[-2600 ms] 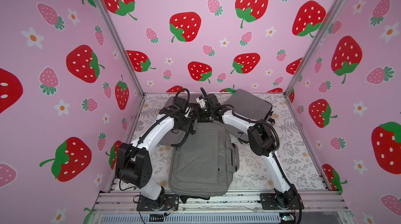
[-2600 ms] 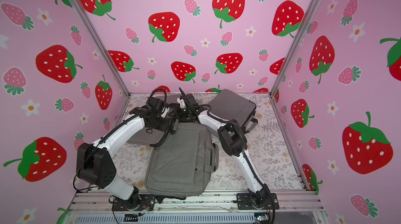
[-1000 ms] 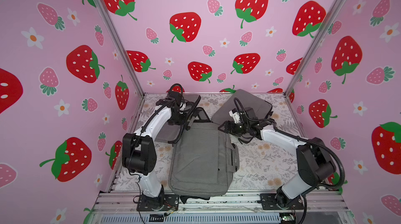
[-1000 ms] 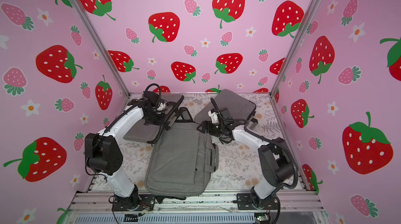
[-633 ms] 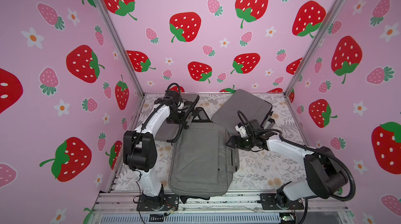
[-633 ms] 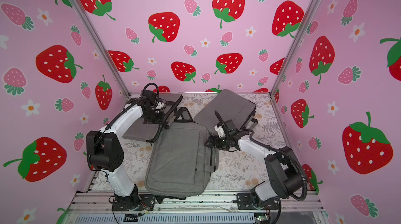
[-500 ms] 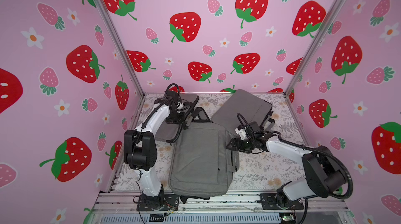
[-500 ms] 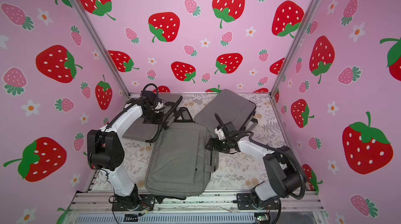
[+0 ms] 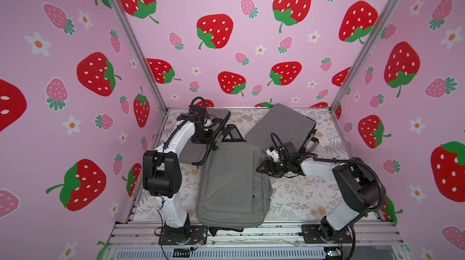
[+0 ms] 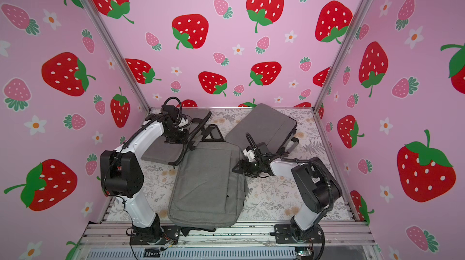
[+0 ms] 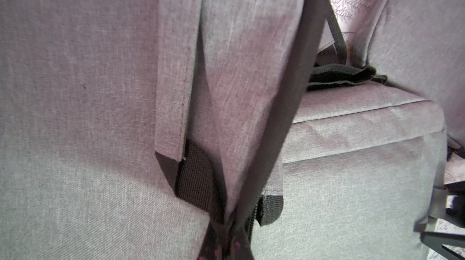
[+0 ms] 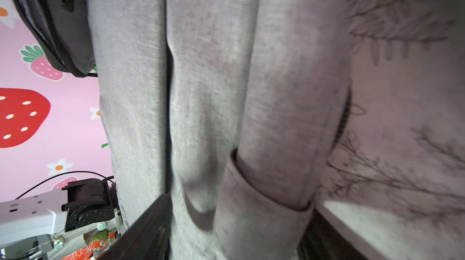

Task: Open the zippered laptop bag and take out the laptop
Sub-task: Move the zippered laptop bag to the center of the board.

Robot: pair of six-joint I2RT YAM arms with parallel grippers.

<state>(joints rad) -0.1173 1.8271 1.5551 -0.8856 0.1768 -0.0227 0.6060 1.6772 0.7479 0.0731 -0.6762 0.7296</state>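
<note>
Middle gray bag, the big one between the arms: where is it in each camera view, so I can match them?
Both top views: middle gray bag lies central on the flowered tablecloth.
Left wrist: its boxy end, beyond the black strap.
Right wrist: its side, close up, filling the centre.
Shared landmark: that tablecloth, in all four views.

left gripper (image 11: 226, 243): fingertips being cropped by view's edge | right gripper (image 12: 234, 228): fingers being cropped likewise | large grey woven-fabric laptop bag (image 12: 208, 95): blurring in right wrist view
</note>
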